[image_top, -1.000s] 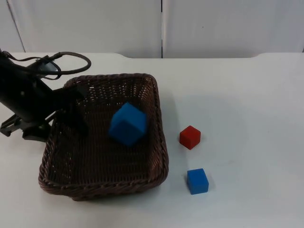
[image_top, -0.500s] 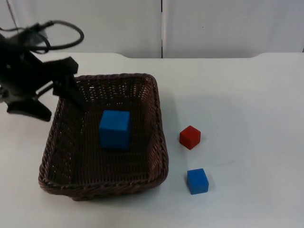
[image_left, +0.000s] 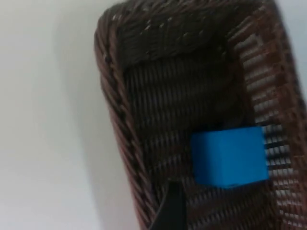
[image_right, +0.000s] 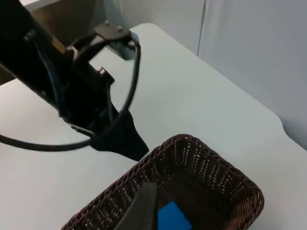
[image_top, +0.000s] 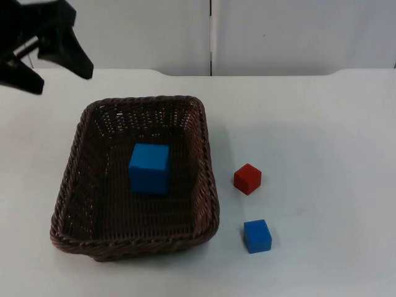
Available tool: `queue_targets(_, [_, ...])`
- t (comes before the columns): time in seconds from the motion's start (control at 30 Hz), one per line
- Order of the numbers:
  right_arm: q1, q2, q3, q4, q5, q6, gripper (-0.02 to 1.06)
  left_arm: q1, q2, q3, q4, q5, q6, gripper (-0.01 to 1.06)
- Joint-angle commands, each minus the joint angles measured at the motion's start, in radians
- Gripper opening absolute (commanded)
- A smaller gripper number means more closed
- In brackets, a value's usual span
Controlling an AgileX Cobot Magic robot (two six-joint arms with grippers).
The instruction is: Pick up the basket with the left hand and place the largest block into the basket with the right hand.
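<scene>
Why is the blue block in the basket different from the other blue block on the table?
The large blue block is clearly bigger than the small blue block. The large one sits inside the brown wicker basket, while the small one rests on the bare white table, near a red block. The large one looks a lighter blue; the small one is a deeper blue. Both are cubes, and no gripper touches either.

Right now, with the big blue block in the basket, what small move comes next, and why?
Probably draw the left gripper back to rest: its jaws are open, clear of the rim, and the large blue block lies in the basket, which stands on the table. The right gripper hangs high, facing the basket.
</scene>
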Motion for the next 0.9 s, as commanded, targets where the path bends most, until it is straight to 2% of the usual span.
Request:
queue_targets(0.0, [-0.003, -0.019, 0.004, -0.005, 0.031, 0.002, 0.85, -0.003, -0.059, -0.004, 0.009, 0.020, -0.007, 0.72])
queue_targets(0.2, [-0.003, -0.043, 0.033, -0.005, 0.037, 0.003, 0.85, -0.003, -0.152, -0.004, 0.012, 0.029, -0.007, 0.72])
queue_targets(0.37, [-0.003, -0.132, 0.163, -0.005, -0.022, 0.003, 0.85, -0.003, -0.258, -0.004, 0.025, 0.036, -0.007, 0.72])
queue_targets(0.87, [-0.003, -0.375, 0.393, -0.003, -0.073, 0.003, 0.85, -0.003, -0.487, -0.004, 0.049, 0.099, -0.007, 0.72])
